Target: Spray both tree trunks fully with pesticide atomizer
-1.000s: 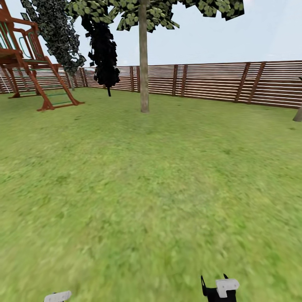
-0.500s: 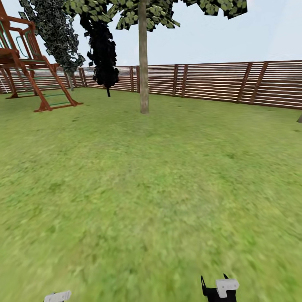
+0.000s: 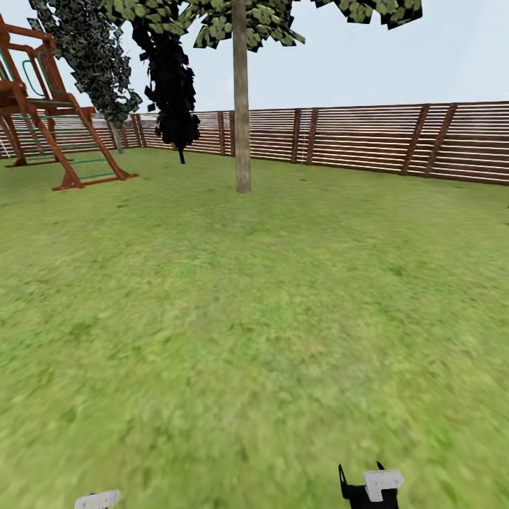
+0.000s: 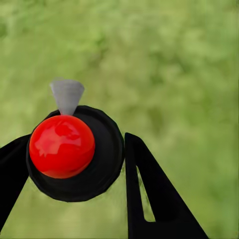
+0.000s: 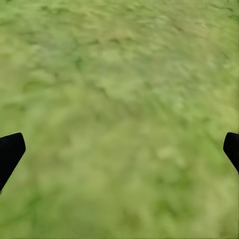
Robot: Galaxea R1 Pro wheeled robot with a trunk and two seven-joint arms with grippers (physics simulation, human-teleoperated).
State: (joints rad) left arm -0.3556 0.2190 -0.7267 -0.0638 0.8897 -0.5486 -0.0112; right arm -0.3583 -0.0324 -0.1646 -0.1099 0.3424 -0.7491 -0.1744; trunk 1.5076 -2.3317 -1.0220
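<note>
My left gripper point(image 4: 74, 167) is shut on the pesticide atomizer point(image 4: 62, 146), a black round body with a glossy red ball on top and a grey cone nozzle point(image 4: 66, 94), held over grass. Far ahead in the head view stands a tree with a straight beige-grey tree trunk point(image 3: 242, 113) and a leafy crown point(image 3: 265, 18). The garden floor point(image 3: 254, 318) between me and it is open grass. My right gripper point(image 5: 122, 149) is open over bare grass. Both wrists peek in low in the head view: the left gripper point(image 3: 97, 500) and the right gripper point(image 3: 367, 486).
A brown slat fence point(image 3: 367, 138) runs across the back of the lawn. A red-brown wooden play frame point(image 3: 49, 120) stands at the far left. Two narrow dark conifers point(image 3: 173, 85) rise near the fence, left of the trunk.
The whole head view has shifted slightly, so the camera moved: a trunk base at the right edge has slid out of view and the play frame sits further left. Both grippers keep their pose.
</note>
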